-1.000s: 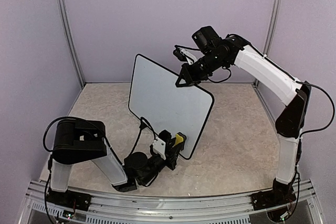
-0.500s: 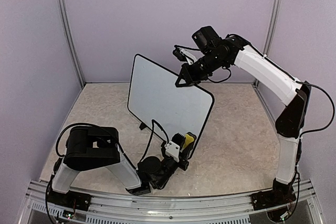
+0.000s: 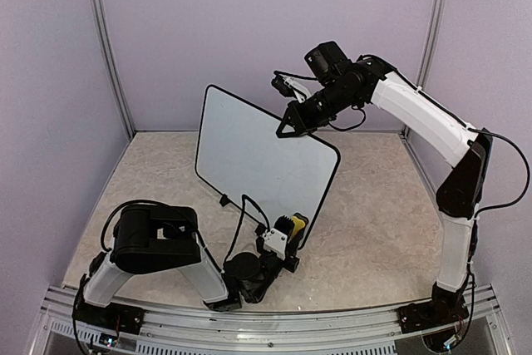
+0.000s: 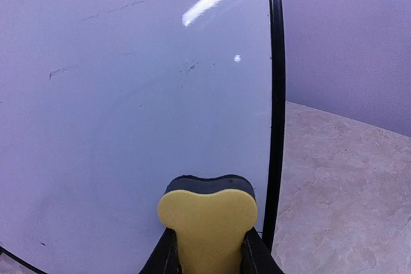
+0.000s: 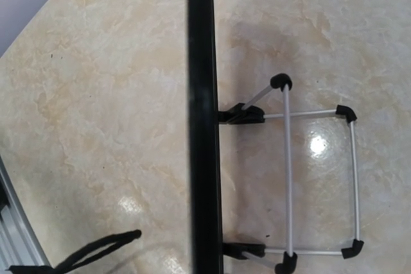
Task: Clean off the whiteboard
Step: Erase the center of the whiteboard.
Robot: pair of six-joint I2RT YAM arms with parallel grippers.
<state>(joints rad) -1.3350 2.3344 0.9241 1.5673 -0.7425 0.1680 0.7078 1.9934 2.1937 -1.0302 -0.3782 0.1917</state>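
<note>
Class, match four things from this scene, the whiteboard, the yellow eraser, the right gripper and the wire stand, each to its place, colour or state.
1 whiteboard
2 yellow eraser
3 right gripper
4 wire stand

a clamped in the left gripper
b on the whiteboard's top edge
c nearly clean, faint marks
d silver rods, black tips

Pairs: 1-c, 2-a, 3-b, 4-d

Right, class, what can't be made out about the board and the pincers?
Right pincer: grip on the whiteboard too small and dark, top view; fingers outside right wrist view.
Eraser touching whiteboard or not: hidden behind the eraser, left wrist view.
</note>
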